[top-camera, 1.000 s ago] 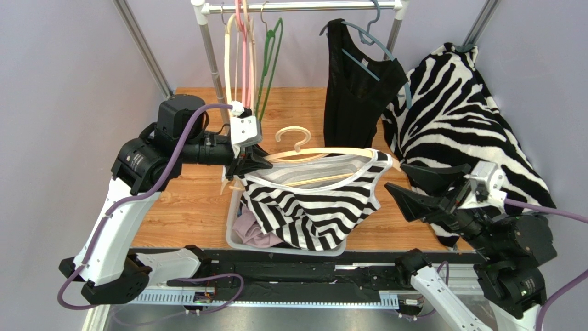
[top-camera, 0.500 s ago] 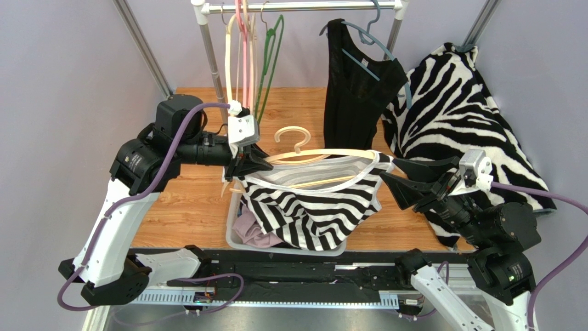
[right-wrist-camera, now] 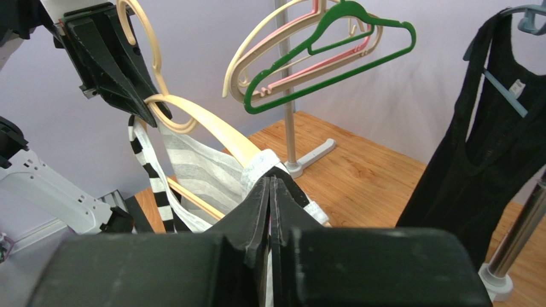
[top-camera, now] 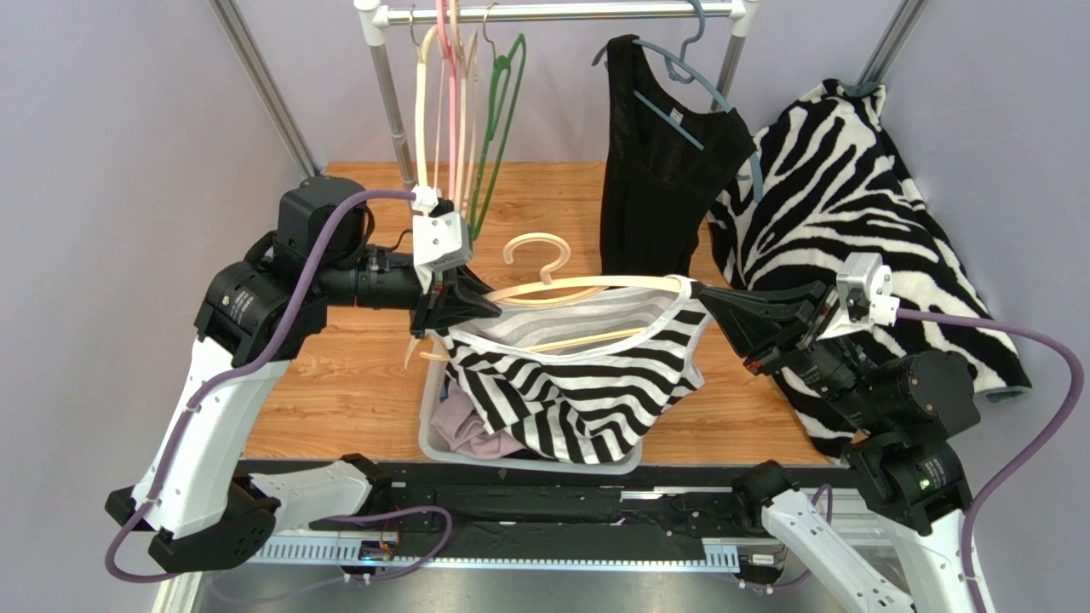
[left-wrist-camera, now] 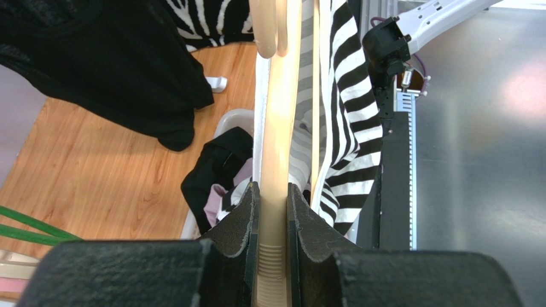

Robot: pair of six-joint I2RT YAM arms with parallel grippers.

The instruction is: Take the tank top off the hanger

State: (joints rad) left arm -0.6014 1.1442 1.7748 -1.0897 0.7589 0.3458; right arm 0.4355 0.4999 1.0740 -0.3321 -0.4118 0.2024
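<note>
A black-and-white striped tank top (top-camera: 576, 383) hangs from a cream hanger (top-camera: 563, 284) held level above a bin. My left gripper (top-camera: 467, 304) is shut on the hanger's left end; the left wrist view shows the cream hanger (left-wrist-camera: 277, 128) clamped between the jaws of that gripper (left-wrist-camera: 273, 192), with striped cloth (left-wrist-camera: 349, 96) to its right. My right gripper (top-camera: 710, 307) sits at the hanger's right end. Seen from the right wrist, this gripper (right-wrist-camera: 272, 182) is shut on the tank top's white-edged strap (right-wrist-camera: 272, 165) where it wraps the hanger arm (right-wrist-camera: 211, 128).
A clear bin (top-camera: 442, 447) of clothes sits under the tank top. Behind, a rack (top-camera: 563, 13) carries several empty hangers (top-camera: 461, 102) and a black top on a blue hanger (top-camera: 653, 166). A zebra-print garment (top-camera: 857, 217) lies at right.
My right gripper moved left up to the hanger's right end and went from open to shut on the strap. The left gripper kept its hold and shifted slightly.
</note>
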